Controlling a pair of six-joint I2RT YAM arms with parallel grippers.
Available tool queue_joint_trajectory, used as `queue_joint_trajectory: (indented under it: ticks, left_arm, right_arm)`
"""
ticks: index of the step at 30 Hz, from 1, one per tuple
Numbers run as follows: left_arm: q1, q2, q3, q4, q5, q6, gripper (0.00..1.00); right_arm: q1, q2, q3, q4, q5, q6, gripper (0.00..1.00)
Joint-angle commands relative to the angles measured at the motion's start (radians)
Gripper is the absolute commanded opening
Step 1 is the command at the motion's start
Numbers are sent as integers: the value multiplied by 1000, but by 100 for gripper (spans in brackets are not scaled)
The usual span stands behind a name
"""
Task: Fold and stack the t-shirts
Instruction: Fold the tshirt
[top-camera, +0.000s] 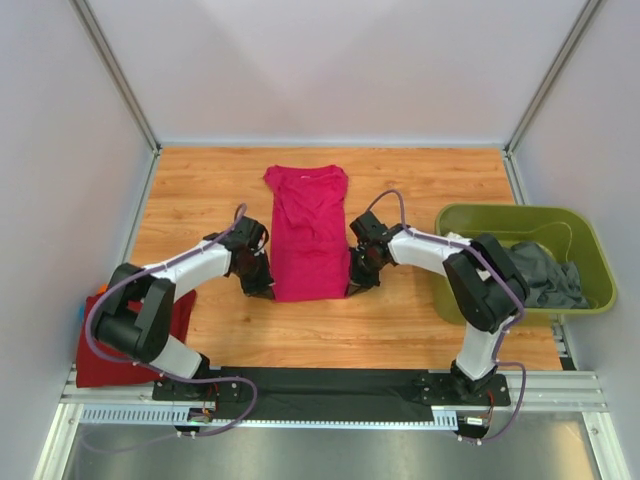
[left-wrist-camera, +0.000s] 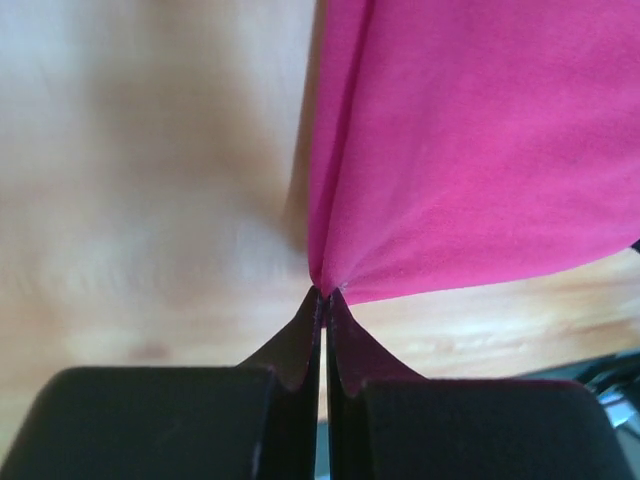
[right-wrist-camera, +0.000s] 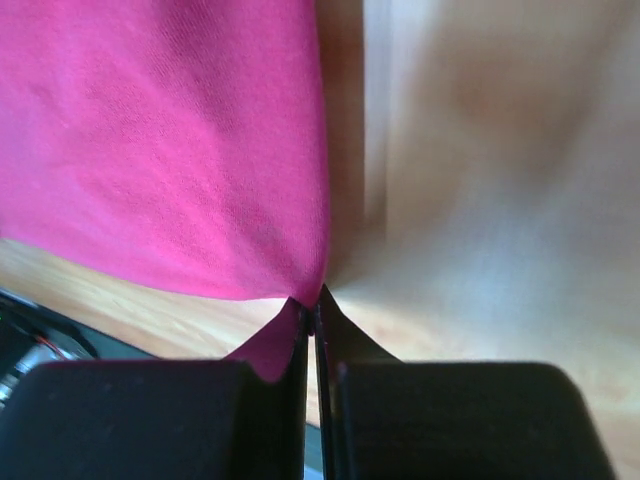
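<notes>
Since each hold looks like only a thin nip of cloth at a corner, the likeliest trouble is a corner sliding out once the hem is lifted, which would leave the fold crooked. The left gripper (left-wrist-camera: 325, 292) has its fingers pressed all but together on the near left corner of the pink shirt (top-camera: 308, 235), the cloth drawing to a point at their tips. The right gripper (right-wrist-camera: 312, 298) is closed just as tightly on the near right corner, with a small tongue of pink caught between its jaws. If either pinch has taken only the top layer, the tucked-in sides could fall open as the hem rises. If one arm were to lead the other, the strip would probably twist or drag sideways across the table (top-camera: 200, 190). The pink shirt lies in the middle of the table between the two grippers, collar end far, hem near. It is already narrowed to a long strip with the sleeves turned in, and soft creases run along its length, so it is not quite flat. A dark red shirt (top-camera: 100, 362) lies at the near left edge, and a grey shirt (top-camera: 545, 275) sits in the green bin (top-camera: 520, 212) on the right, both well apart from the grippers.
</notes>
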Motion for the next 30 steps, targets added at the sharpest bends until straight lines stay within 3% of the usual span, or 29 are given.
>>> queue_joint_trajectory:
  ticks: [1,8,13,18,22,30]
  left_arm:
    - [-54,-95,-28,-187,-72,-73,0]
    - [-56,-366,12,-494,-116,-105,0]
    - [-56,-430,101,-586,-171,-111,0]
    - [-41,-324,323,-620,-266,-79,0]
    - [21,-224,479,-617,-283,-53,0]
    - [50,-25,691,-572,-325,-44,0]
  right_arm:
    - [62,-87,-66,-102,19,-9,0]
    - [202,-248,-85,-197,15,103,0]
    - [230,-317,29,-298,86,144,0]
    - [188,-257,294,-465,236,68,0]
    - [145,-197,438,-495,352,17,0]
    - [34,-35,624,-460,310,-64,0]
